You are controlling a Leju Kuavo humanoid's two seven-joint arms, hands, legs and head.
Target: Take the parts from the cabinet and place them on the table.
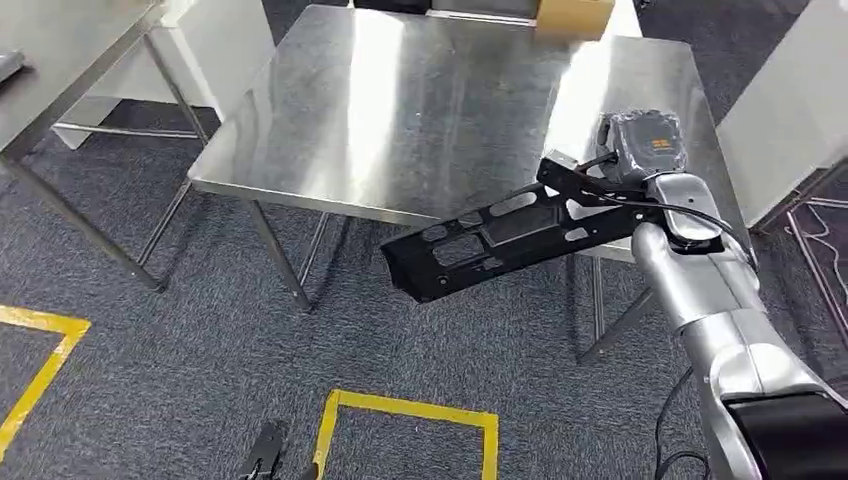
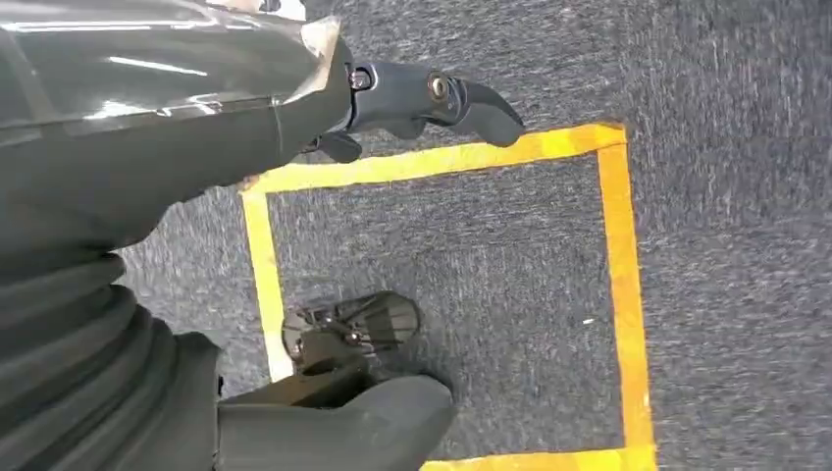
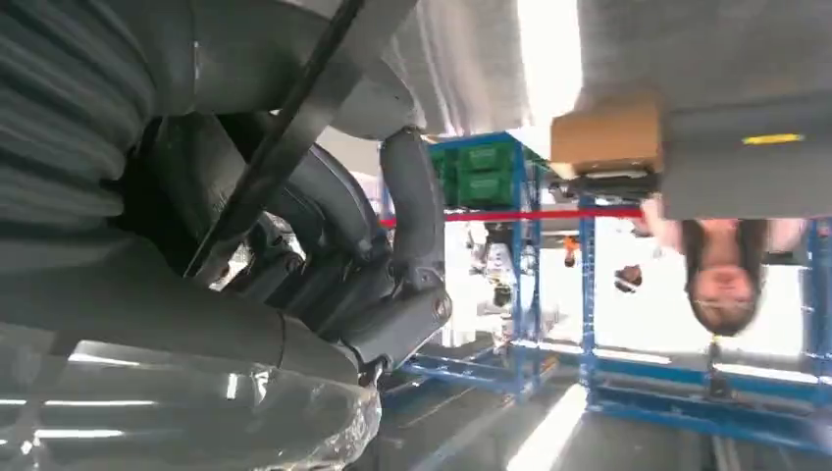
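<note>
A long black part [image 1: 497, 238], flat and pierced with cut-outs, is held at one end by the right hand [image 1: 640, 150]. The part is carried in the air, tilted, its held end over the near right corner of the steel desk [image 1: 400, 110] and its free end projecting past the near edge of the desk, lower down, above the grey carpet [image 1: 180, 380]. No contact between the part and the desk can be made out. In the right wrist view the dark fingers [image 3: 412, 211] are seen clenched around the thin black edge of the part [image 3: 285, 147], which runs slantwise across the hand [image 3: 324, 245]. A black cable [image 1: 660, 205] is seen running along the right wrist.

The left hand [image 2: 392, 108] hangs low above the carpet; its fingers [image 2: 471, 103] are released and apart, and nothing is held in them. Beneath it a square of yellow tape [image 2: 618, 294] is marked on the floor, and the same square [image 1: 410, 410] is seen in the head view close in front of the robot. A second yellow tape line [image 1: 40, 350] lies further left.

A brown cardboard box [image 1: 573, 15] stands at the far edge of the desk. A second steel desk [image 1: 60, 60] stands to the left, apart from the first. In the right wrist view, blue racking [image 3: 520, 294] with green crates [image 3: 481, 172] and a person [image 3: 726, 265] are seen beyond the desk.
</note>
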